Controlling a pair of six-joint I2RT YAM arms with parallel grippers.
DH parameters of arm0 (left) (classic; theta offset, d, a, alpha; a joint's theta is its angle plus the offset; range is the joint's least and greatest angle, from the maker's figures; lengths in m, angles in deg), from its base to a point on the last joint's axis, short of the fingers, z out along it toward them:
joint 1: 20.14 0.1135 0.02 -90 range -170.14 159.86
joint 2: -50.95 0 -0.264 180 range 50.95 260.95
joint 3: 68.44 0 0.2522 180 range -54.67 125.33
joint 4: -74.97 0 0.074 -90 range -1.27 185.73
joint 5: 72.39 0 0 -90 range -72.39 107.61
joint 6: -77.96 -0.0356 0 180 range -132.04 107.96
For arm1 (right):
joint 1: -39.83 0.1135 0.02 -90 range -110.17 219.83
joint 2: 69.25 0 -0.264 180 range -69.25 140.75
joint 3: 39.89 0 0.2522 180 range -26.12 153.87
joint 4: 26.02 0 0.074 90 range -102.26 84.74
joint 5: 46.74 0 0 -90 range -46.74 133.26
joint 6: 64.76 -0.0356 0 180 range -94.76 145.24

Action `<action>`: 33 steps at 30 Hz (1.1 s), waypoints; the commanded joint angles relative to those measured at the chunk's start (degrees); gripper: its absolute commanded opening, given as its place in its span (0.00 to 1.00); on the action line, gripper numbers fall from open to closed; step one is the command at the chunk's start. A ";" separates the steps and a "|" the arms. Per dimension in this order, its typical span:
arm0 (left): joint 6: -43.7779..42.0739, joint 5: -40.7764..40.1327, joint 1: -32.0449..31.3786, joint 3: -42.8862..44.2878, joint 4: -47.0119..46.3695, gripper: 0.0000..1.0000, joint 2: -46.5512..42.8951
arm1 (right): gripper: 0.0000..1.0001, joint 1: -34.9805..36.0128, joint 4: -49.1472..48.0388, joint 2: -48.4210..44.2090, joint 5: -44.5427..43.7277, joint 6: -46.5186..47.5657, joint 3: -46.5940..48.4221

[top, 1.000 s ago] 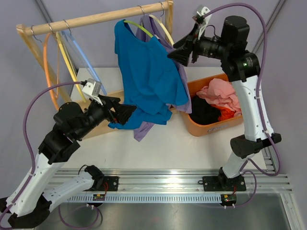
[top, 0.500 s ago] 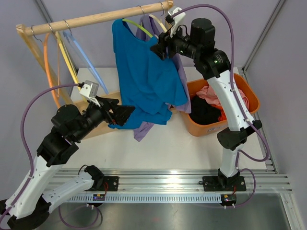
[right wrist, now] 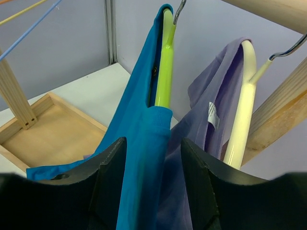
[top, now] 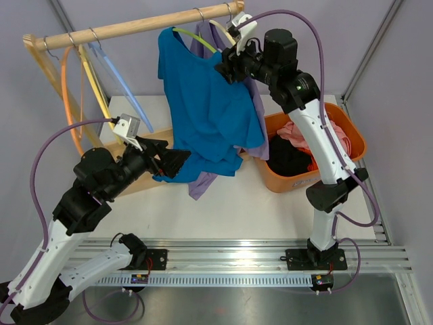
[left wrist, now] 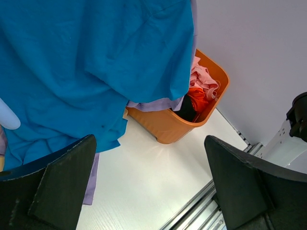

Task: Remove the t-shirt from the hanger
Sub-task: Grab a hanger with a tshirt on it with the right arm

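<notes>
Up at the wooden rail [top: 135, 26], the right gripper [right wrist: 153, 191] stands open, its two fingers [right wrist: 108, 182] spread to either side of the blue t-shirt [right wrist: 139, 124] just below the shoulder; whether they touch the cloth cannot be told. That t-shirt hangs on a lime-green hanger [right wrist: 164, 62] hooked over the rail, with a purple t-shirt [right wrist: 220, 76] on a cream hanger [right wrist: 242, 110] just beside it. Lower down, the left gripper [left wrist: 151, 191] is also spread wide and holds nothing, near the blue t-shirt's lower hem, which drapes towards the white tabletop [top: 223, 210]. An orange basket [left wrist: 163, 127] of mixed clothes stands on the tabletop to the right, and three bare hangers [top: 95, 84], orange, yellow and blue, hang at the rail's left end.
</notes>
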State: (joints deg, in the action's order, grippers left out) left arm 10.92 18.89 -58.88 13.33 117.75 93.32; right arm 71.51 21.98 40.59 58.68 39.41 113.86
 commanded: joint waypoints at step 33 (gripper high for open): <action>1.38 0.04 -0.28 0.20 -5.72 0.99 0.96 | 0.00 0.57 -16.22 -2.96 1.10 -5.91 1.52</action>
State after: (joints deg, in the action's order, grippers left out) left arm 12.02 18.98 -58.88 13.18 115.15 94.59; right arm 71.47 15.40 41.07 58.00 35.26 111.58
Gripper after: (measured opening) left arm 0.985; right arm 0.179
